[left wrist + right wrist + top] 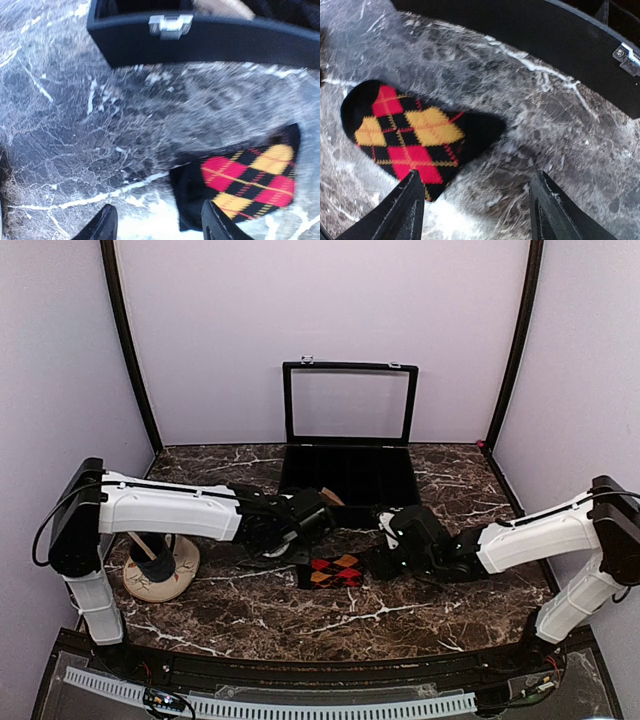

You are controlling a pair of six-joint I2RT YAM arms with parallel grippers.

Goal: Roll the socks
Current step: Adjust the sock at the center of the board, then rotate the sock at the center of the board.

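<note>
Our left end effector (157,210) hangs with its fingers spread and nothing between them, just beside the black end of the soft argyle sock with red, orange and black diamonds (250,175). Our right end effector (477,175) is spread too, one finger above the sock's edge, pinching nothing. The sock lies flat and free on the dark marble-patterned surface (250,615), just in front of the open black compartment case (225,42). A scrap of plain tan fabric (331,497), likely the other sock, shows at the case's near rim.

We judge the risk to be that the knit slides on the slick stone instead of curling, or that a roll springs open once unpinned. Both arms reach inward and low with their wrists close together, so they could also collide.
</note>
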